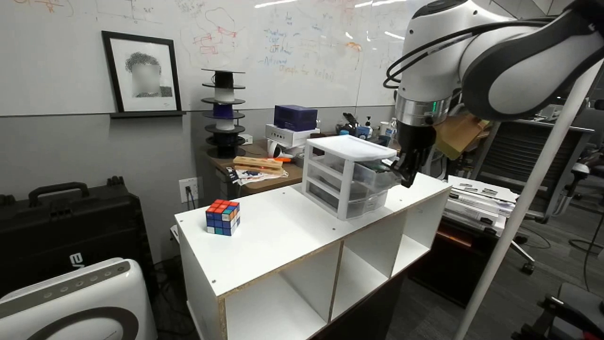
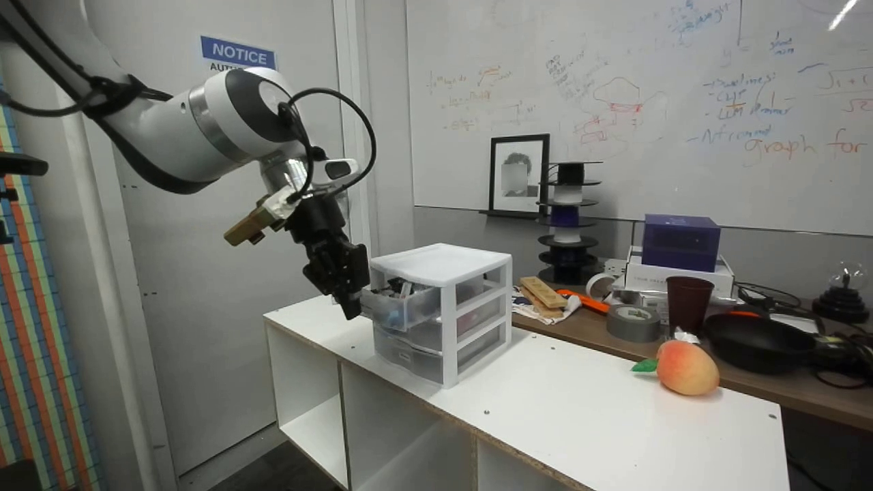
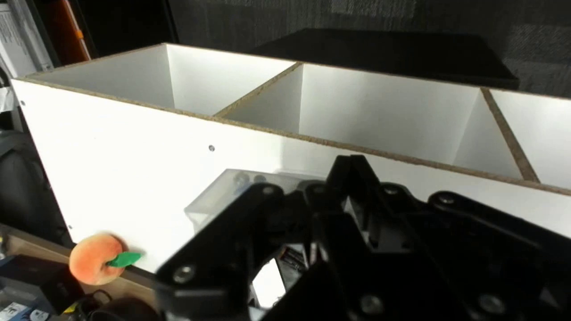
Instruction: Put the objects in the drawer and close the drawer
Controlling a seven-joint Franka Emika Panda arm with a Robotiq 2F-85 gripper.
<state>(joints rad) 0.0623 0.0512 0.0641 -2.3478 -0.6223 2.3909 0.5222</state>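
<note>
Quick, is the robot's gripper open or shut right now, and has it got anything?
Gripper: closed, holding the front edge of the top drawer.

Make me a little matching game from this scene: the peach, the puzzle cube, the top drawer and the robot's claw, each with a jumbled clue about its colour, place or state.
Things:
1. Peach
2. Puzzle cube
3. Top drawer
4. Gripper (the claw)

Clues:
A. Pulled partly open
B. Patterned in red, blue, orange and white
C. Black, close by the drawer's front
D. Has a green leaf

Pairs: 1-D; 2-B; 3-A; 4-C
</note>
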